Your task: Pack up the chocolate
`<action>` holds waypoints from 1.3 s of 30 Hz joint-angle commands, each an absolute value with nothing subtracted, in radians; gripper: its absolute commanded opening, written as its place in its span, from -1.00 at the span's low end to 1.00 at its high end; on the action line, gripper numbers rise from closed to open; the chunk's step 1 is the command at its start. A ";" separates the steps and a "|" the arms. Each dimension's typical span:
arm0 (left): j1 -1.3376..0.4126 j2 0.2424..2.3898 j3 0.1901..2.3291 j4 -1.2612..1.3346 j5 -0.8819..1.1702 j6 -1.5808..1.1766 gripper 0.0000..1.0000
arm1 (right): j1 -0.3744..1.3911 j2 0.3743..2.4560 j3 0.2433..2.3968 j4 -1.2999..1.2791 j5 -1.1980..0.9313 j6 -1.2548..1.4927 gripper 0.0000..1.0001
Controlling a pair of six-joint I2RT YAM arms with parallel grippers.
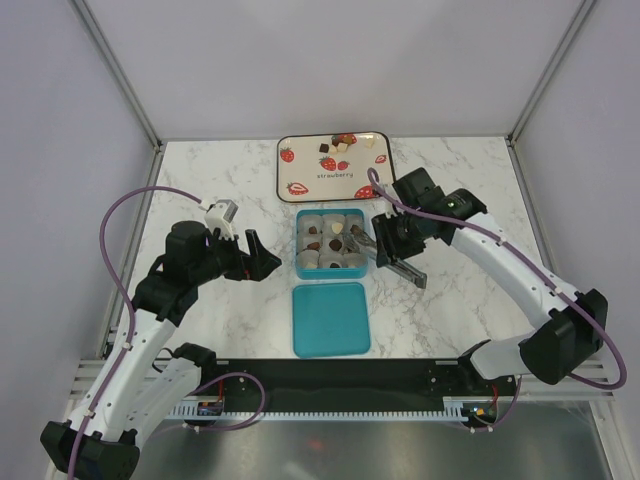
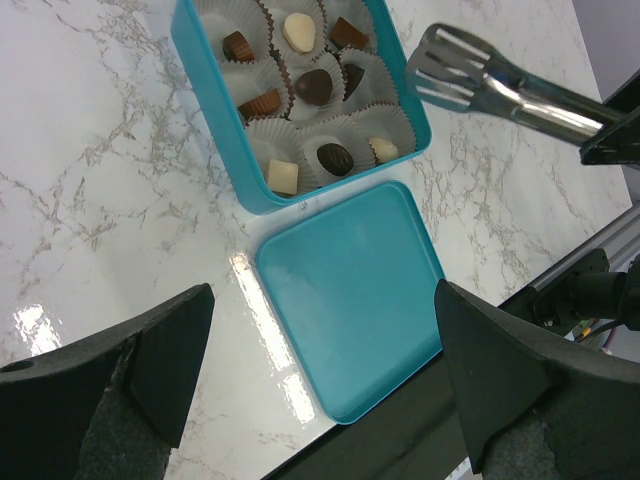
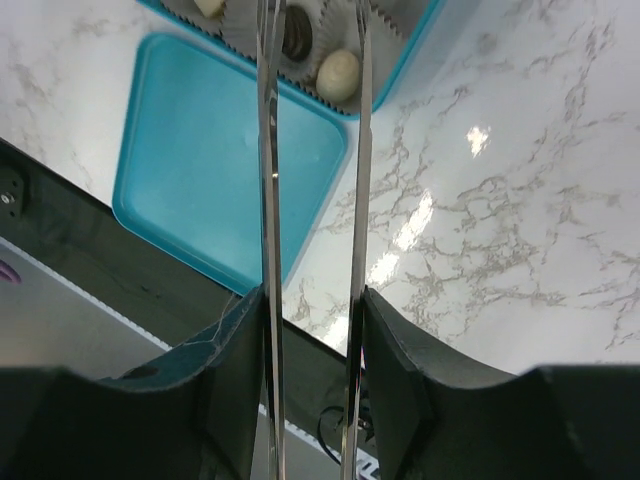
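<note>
The teal box (image 1: 299,245) sits mid-table with white liner cups holding several chocolates (image 1: 335,240), dark, milk and white. More chocolates (image 1: 338,143) lie at the far end of the strawberry tray (image 1: 300,170). My right gripper (image 1: 385,245) is shut on metal tongs (image 1: 362,238), whose tips reach over the box's right side. In the right wrist view the tongs (image 3: 268,200) run up between my fingers (image 3: 240,380), above a dark chocolate (image 3: 296,40) and a white one (image 3: 338,72). My left gripper (image 1: 262,262) is open and empty, left of the box.
The teal lid (image 1: 331,318) lies flat just in front of the box, near the table's front edge; it also shows in the left wrist view (image 2: 350,290) and the right wrist view (image 3: 210,160). White walls enclose the marble table.
</note>
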State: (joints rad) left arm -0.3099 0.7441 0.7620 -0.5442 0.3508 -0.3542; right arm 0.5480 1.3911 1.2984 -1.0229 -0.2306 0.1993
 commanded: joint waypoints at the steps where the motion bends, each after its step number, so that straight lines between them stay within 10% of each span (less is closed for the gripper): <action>1: -0.313 0.739 0.759 -0.529 0.376 -0.330 0.99 | 0.552 1.351 1.417 -1.038 -0.210 0.224 -0.04; 18: -0.319 0.742 0.759 -0.529 0.390 -0.331 0.99 | 0.247 1.638 1.686 -1.016 0.261 0.120 -0.04; 39: -0.319 0.739 0.759 -0.529 0.383 -0.331 0.99 | 0.063 1.925 1.493 -0.778 0.014 0.029 0.16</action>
State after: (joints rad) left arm -0.3164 0.7433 0.7620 -0.5438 0.3511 -0.3542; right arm 0.0666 1.9255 1.5101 -0.8017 0.0505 0.0574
